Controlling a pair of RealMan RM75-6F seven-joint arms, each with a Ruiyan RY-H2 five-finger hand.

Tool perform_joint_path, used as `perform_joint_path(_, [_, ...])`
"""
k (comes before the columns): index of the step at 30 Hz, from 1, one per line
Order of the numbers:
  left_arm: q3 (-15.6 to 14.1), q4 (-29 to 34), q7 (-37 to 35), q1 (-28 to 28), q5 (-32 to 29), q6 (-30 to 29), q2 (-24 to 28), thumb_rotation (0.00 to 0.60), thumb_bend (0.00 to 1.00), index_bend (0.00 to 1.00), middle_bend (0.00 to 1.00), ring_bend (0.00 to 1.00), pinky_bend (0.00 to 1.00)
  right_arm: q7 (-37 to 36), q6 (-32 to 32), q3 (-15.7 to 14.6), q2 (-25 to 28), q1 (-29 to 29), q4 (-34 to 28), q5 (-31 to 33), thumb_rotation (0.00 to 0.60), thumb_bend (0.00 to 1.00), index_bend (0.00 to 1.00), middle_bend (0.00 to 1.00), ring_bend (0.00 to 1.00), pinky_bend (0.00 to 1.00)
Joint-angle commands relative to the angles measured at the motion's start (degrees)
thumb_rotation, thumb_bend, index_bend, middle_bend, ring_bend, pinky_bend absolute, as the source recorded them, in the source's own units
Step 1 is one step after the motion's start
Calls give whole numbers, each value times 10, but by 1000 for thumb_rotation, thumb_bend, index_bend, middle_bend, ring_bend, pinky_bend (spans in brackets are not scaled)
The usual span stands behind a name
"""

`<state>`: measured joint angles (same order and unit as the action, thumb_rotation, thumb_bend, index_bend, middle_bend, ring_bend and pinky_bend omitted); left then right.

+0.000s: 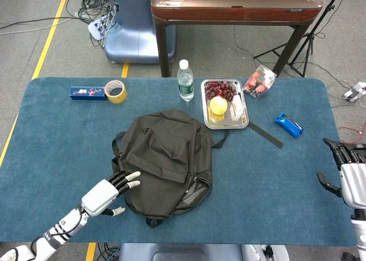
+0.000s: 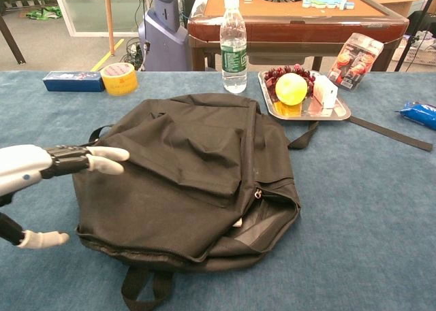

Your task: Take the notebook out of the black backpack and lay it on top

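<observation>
The black backpack (image 1: 166, 161) lies flat in the middle of the blue table, also filling the chest view (image 2: 184, 175). Its zip gapes along the near right side (image 2: 262, 226), where a sliver of something pale shows inside; the notebook itself is hidden. My left hand (image 1: 107, 193) hovers at the bag's near left edge, fingers spread and stretched toward it, holding nothing; in the chest view the left hand (image 2: 48, 168) reaches over the bag's left side. Far off at the table's right edge my right hand (image 1: 349, 169) is open and empty.
Behind the bag stand a water bottle (image 1: 185, 80) and a metal tray (image 1: 245, 124) with fruit. A tape roll (image 1: 116, 91) and blue box (image 1: 88, 93) lie back left, a blue packet (image 1: 287, 124) and red packet (image 1: 260, 81) right. A loose strap (image 1: 265, 135) trails right.
</observation>
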<state>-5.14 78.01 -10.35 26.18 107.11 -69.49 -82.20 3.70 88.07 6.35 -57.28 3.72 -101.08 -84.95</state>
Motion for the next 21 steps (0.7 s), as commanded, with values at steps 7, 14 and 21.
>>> perform_joint_path(7, [-2, -13, 18, 15, -18, 15, -35, 600, 226, 140, 50, 89, 66, -8, 10, -4, 3, -10, 1, -2, 600, 284, 142, 211, 158, 291])
perform_joint_path(14, [10, -25, -5, 23, -53, 26, -69, 600, 225, 248, 50, 89, 66, -12, 19, -7, 5, -18, 3, -3, 600, 284, 142, 211, 159, 291])
perform_joint_path(21, [28, -41, -20, 36, -71, 22, -102, 600, 238, 394, 84, 94, 66, -19, 19, -7, 3, -21, 11, 0, 600, 283, 142, 211, 159, 291])
